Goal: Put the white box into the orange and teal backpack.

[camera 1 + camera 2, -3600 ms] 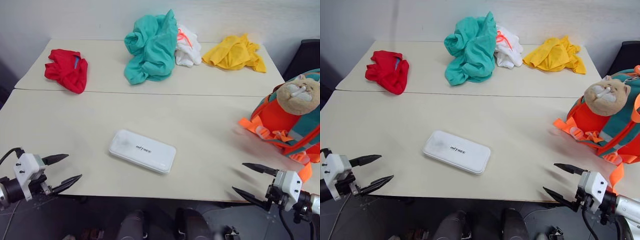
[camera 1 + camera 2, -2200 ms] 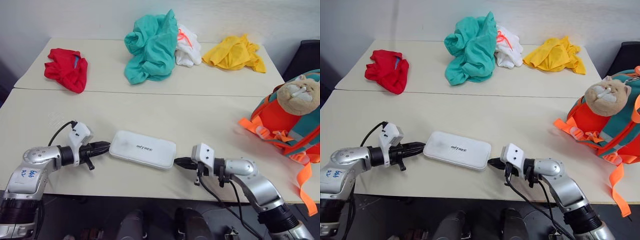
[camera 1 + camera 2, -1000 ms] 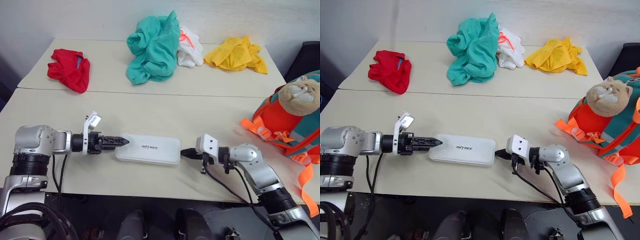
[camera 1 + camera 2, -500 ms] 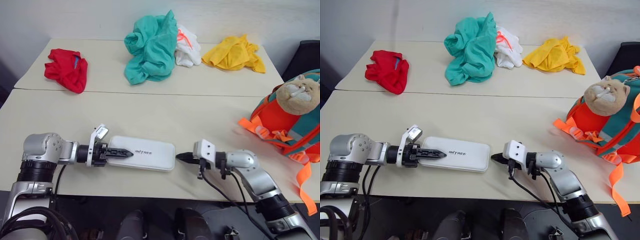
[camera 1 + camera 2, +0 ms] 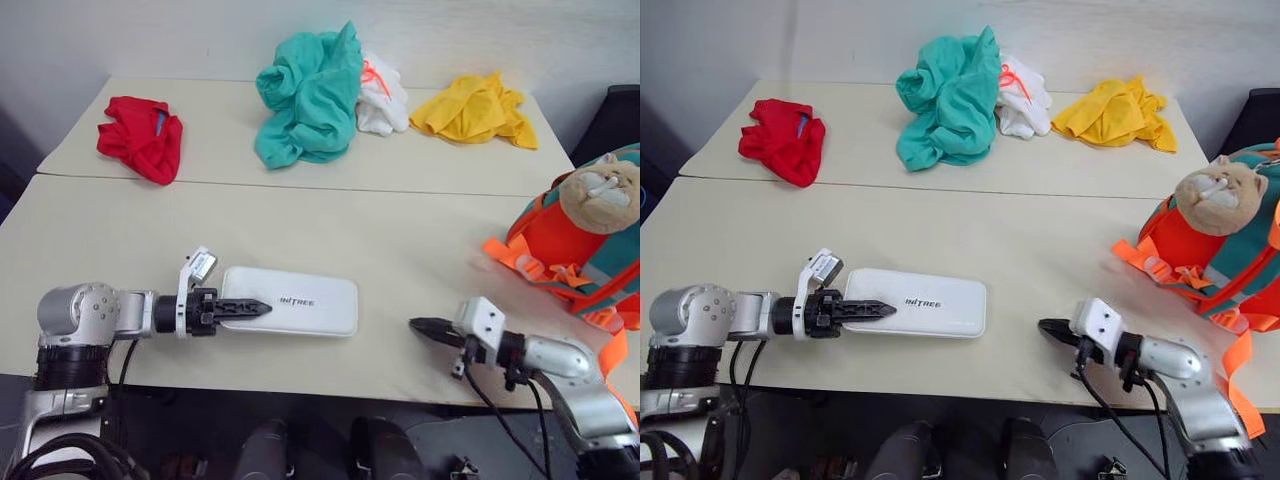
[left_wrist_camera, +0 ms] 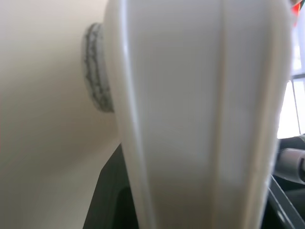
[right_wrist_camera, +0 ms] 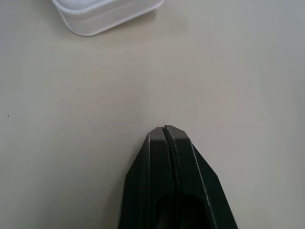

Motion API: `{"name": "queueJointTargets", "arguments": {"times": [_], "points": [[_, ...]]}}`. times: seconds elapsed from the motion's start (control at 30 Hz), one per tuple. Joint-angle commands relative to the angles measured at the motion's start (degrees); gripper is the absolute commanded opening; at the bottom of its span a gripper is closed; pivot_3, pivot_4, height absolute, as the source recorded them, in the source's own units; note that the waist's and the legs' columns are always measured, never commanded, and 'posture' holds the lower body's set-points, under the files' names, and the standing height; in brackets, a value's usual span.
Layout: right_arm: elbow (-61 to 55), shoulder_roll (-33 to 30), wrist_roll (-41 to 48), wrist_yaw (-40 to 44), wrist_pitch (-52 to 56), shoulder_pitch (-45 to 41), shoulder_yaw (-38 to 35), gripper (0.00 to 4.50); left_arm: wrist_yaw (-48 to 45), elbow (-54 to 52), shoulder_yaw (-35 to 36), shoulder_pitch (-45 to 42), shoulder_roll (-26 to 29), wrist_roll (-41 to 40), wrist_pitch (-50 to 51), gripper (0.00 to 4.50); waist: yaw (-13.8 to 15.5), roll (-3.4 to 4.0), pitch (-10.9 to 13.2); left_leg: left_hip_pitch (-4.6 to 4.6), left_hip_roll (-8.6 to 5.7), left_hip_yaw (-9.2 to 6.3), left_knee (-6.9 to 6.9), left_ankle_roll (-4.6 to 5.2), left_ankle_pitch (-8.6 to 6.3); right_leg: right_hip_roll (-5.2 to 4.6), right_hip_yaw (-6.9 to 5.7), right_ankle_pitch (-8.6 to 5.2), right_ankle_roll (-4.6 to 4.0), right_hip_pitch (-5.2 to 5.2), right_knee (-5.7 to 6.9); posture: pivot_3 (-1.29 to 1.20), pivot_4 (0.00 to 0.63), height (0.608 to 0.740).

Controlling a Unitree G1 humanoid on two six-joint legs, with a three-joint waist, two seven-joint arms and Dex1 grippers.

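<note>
**A:** So where's the white box (image 5: 290,301) sitting right now? Trying to figure out which arm is doing the work.

**B:** It's lying flat near the front edge of the table (image 5: 400,240), long axis running side to side across the robot. The left gripper (image 5: 246,308) is coming at it end-on, and its fingers are clamping the box's left end, one over the lid, the other presumably under it. In the left wrist view the box's side is running straight out from the fingers, so I'm reading that as a real pinch, not just a touch.

**A:** And the right one?

**B:** The right gripper (image 5: 1052,327) is sitting off the box's right end, clear of it, fingers pressed together and holding nothing. It's pointing back toward the box.

**A:** Backpack?

**B:** The orange and teal backpack (image 5: 575,250) is standing well to the right of the box, past the right gripper. So the box is needing a carry along its own long axis, and I'm guessing a hand-over.
</note>
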Motion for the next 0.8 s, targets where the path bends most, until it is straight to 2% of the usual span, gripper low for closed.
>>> {"name": "queueJointTargets", "arguments": {"times": [0.03,0.13,0.2,0.4,0.47,0.57,0.8], "points": [[-8.7,0.6,9.8,-0.5,3.2,8.3,-10.4,0.59,-5.2,-8.2,6.7,4.6,-2.9,-0.9,-17.2,1.35,0.0,0.01,0.0,0.00,0.01,0.00,-0.02,0.00,0.00,0.00,-0.01,0.00,0.00,-0.01,-0.06,0.00,0.150,0.740],[-13.3,4.5,13.8,-3.2,3.6,19.8,-20.2,1.63,-13.4,-13.8,2.5,11.4,-0.3,3.5,-29.6,1.35,0.1,0.02,0.0,0.04,0.06,0.02,-0.13,-0.08,-0.04,0.03,-0.02,-0.04,-0.07,-0.04,-0.21,0.00,0.150,0.740],[-13.3,8.4,15.3,-5.9,2.1,25.1,-26.4,2.35,-14.6,-15.5,1.2,13.9,-0.6,5.0,-35.2,1.35,0.2,0.04,0.0,0.11,0.08,0.05,-0.26,-0.15,-0.07,0.08,-0.01,-0.06,-0.12,-0.01,-0.30,0.00,0.150,0.740],[-7.8,15.8,18.3,-12.4,-2.0,28.9,-39.1,4.43,-11.8,-15.6,-0.8,14.4,-3.2,8.6,-44.7,1.35,0.6,0.05,0.0,0.14,0.05,0.12,-0.23,-0.28,-0.39,-0.04,0.18,0.09,-0.06,-0.01,-0.37,0.00,0.150,0.740],[-5.8,16.1,17.5,-13.2,-3.7,28.0,-40.5,4.50,-13.0,-15.7,-2.3,14.7,-2.0,9.2,-45.6,1.35,0.4,0.08,0.0,0.14,0.06,0.14,-0.28,-0.30,-0.41,-0.04,0.20,0.06,-0.10,-0.06,-0.38,0.00,0.150,0.740],[-2.1,13.8,16.2,-16.2,-5.1,22.3,-41.1,4.50,-14.0,-15.4,-3.3,15.1,-0.9,9.5,-46.8,1.35,-0.5,0.09,0.0,0.14,0.11,0.18,-0.31,-0.29,-0.40,0.01,0.19,0.02,-0.16,-0.10,-0.37,0.00,0.150,0.740],[6.2,3.4,16.6,-14.4,-0.2,4.2,-34.0,4.50,-16.7,-13.8,-3.4,15.7,0.2,9.5,-50.9,1.35,-0.8,0.43,0.0,0.21,0.11,0.29,-0.30,0.05,-0.20,0.02,0.23,0.02,-0.16,-0.10,-0.27,0.00,0.150,0.740]]}}
